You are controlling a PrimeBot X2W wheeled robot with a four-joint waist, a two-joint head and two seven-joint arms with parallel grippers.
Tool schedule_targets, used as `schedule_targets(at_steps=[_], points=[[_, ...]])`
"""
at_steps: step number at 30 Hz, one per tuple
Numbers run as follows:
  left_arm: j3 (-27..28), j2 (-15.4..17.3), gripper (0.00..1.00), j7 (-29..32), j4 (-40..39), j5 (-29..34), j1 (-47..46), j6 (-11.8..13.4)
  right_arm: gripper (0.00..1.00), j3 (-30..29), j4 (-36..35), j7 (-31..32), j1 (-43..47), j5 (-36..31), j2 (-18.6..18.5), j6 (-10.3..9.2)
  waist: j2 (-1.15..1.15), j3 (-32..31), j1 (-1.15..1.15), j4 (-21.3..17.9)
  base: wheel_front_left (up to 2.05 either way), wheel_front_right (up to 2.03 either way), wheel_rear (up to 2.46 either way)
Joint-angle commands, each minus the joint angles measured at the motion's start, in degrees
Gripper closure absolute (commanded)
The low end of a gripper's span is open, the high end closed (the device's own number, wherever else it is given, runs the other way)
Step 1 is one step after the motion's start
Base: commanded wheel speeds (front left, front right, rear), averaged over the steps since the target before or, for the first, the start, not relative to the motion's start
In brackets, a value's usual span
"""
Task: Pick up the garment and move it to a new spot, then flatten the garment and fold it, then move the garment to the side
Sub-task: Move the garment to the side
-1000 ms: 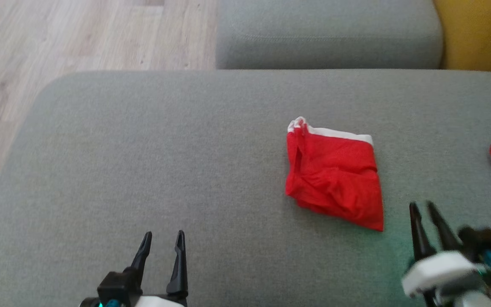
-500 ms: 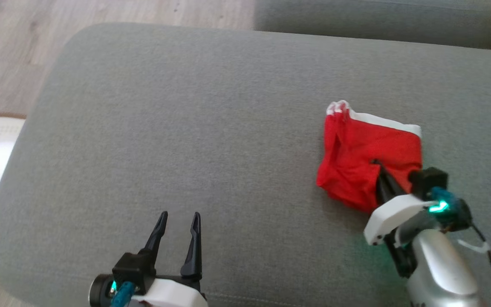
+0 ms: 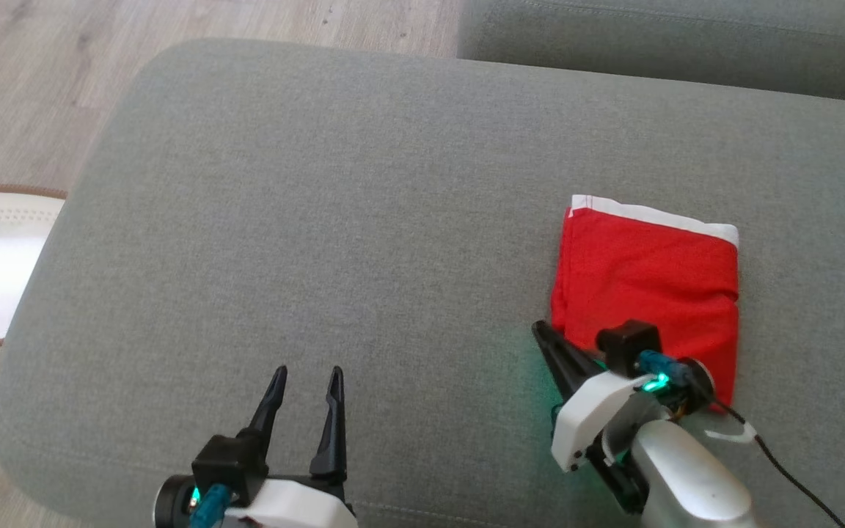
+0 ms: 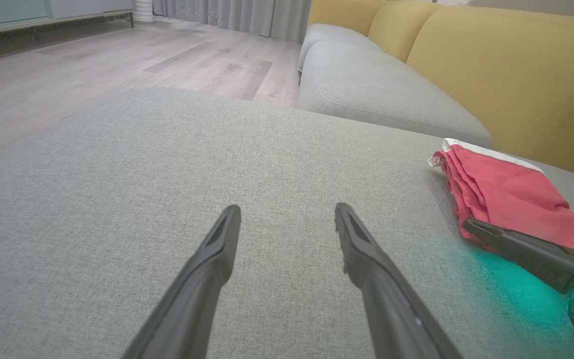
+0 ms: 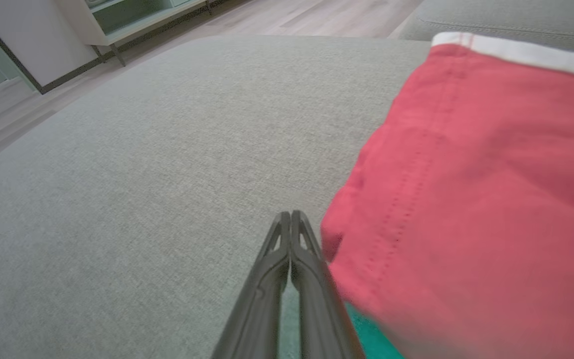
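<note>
A grey sofa cushion point(image 3: 320, 220) stands over pale wood floor point(image 3: 26, 73), with a yellow backrest point(image 4: 491, 65) behind. At the near left, the left claw point(image 3: 306, 372) hovers over bare fabric, fingers spread and empty, well apart from the work. Further right, the right claw point(image 3: 540, 328) lies low on the cushion with its two fingers pressed together, gripping nothing. Its tips are just beside the near left corner of the garment point(image 3: 650, 286). The red garment sits on the cushion's right part, folded into a neat rectangle, with a white band point(image 3: 657, 218) along its far edge. The fold looks finished, so the step in hand is likely tidying its left edge. To do that well, the right claw should probably part, take every layer at that corner in one pinch and straighten them gently, lest the fold spring open. No brand, label or lettering can be read; the band is plain.
</note>
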Motion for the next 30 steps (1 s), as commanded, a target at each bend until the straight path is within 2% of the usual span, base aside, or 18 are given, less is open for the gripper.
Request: schedule_targets(at_steps=[1,6,12,14,15,16,17,25,30], points=[[1.49,-0.42,0.0,-0.46,-1.76,-0.27,-1.8,0.53,1.0,2.01,-1.25,-0.23,-1.87,0.71,0.63,0.39,0.0,-0.21,0.0,-0.18,0.0,0.0,0.0],[2.43,-0.42,0.0,-0.46,-2.23,-0.31,-1.42,0.84,1.0,3.19,-2.69,-2.68,-1.51,1.34,0.64,0.39,0.0,-1.1,0.0,-1.69,0.0,0.0,0.0],[4.48,-0.42,0.0,-0.46,-2.37,0.22,0.14,0.75,1.0,-2.5,-7.37,-5.15,2.7,-2.11,-0.26,0.39,0.0,-3.74,0.0,-3.99,0.0,0.0,0.0],[5.2,-0.42,0.0,-0.46,-2.09,0.47,1.06,0.45,0.51,-5.51,-10.0,-5.75,5.51,-3.34,-1.51,0.39,0.0,-5.09,0.0,-4.62,0.0,0.0,0.0],[5.57,-0.42,0.0,-0.46,-1.96,0.62,1.55,0.27,0.1,-7.22,-11.48,-5.99,7.06,-3.8,-2.09,0.39,0.0,-5.65,0.0,-4.89,0.0,0.0,0.0],[5.98,-0.42,0.0,-0.46,-1.86,0.76,2.02,0.09,0.0,-8.91,-13.05,-6.14,8.69,-4.01,-2.54,0.39,0.0,-6.16,0.0,-5.16,0.0,0.0,0.0],[5.98,-0.42,0.0,-0.46,-1.86,0.76,2.02,0.09,0.0,-8.91,-13.05,-6.14,8.69,-4.01,-2.54,0.39,0.0,-6.16,0.0,-5.16,0.0,0.0,0.0],[9.12,-0.42,0.0,-0.46,-1.23,2.0,4.43,-1.88,0.0,-22.07,-27.41,-6.83,22.17,-4.21,-4.29,0.39,0.0,-8.1,0.0,-7.52,0.0,0.0,0.0],[9.95,-0.42,0.0,-0.46,-1.06,1.93,4.81,-2.19,0.0,-24.48,-29.95,-7.25,27.59,-4.19,-2.77,0.39,0.0,-8.55,0.0,-8.76,0.0,0.0,0.0]])
